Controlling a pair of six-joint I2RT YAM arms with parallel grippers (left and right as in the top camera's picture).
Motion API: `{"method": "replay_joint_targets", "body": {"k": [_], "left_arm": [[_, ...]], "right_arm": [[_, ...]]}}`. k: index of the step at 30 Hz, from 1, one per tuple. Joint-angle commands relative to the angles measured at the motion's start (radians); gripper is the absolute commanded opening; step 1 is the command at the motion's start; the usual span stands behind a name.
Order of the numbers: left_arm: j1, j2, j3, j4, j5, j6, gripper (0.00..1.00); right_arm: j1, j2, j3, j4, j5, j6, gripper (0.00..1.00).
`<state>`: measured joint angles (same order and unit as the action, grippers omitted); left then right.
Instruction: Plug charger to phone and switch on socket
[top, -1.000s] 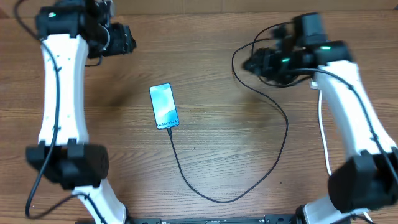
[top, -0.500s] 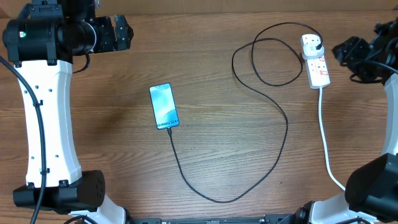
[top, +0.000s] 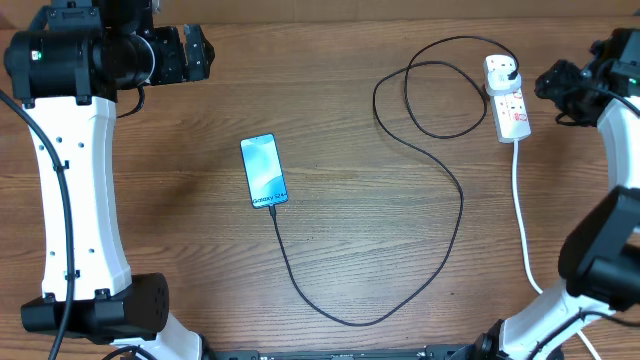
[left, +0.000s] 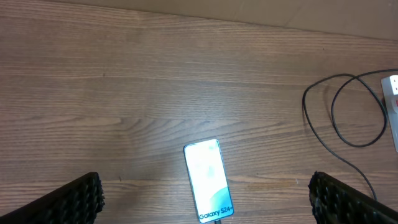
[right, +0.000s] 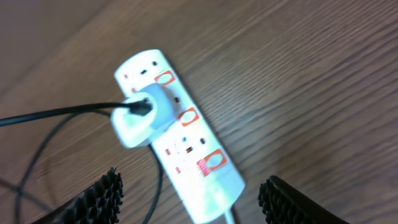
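Note:
The phone (top: 264, 171) lies flat with its teal screen lit, left of the table's middle; it also shows in the left wrist view (left: 208, 177). The black charger cable (top: 350, 322) meets the phone's lower end, curves right and loops up to a white plug (top: 503, 68) in the socket (top: 512, 108). In the right wrist view the socket (right: 205, 168) with red-marked switches lies below my open right gripper (right: 193, 193), with the plug (right: 140, 115) in it. My left gripper (left: 204, 202) is open, high above the phone. In the overhead view my right gripper (top: 557, 85) is just right of the socket.
The socket's thick white cord (top: 521, 210) runs down the right side towards the front edge. Loops of the black cable (top: 430, 95) lie left of the socket. My left gripper (top: 192, 53) sits at the back left.
My right arm has pulled back from over the socket to the right edge, uncovering the socket. My left arm has shifted left and up. The phone and cable have not moved.

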<state>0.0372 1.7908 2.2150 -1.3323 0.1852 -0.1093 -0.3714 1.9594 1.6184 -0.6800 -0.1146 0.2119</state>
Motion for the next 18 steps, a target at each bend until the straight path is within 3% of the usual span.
{"method": "replay_joint_targets", "body": {"k": [1, 18], "left_arm": [[-0.004, 0.008, 0.013, 0.0, -0.01, -0.006, 1.0], [-0.004, 0.008, 0.013, 0.0, -0.01, -0.006, 1.0]], "right_arm": [[0.001, 0.063, 0.017, 0.041, 0.026, -0.005, 0.71], [0.001, 0.226, 0.017, 0.245, 0.092, -0.045, 0.71]]}}
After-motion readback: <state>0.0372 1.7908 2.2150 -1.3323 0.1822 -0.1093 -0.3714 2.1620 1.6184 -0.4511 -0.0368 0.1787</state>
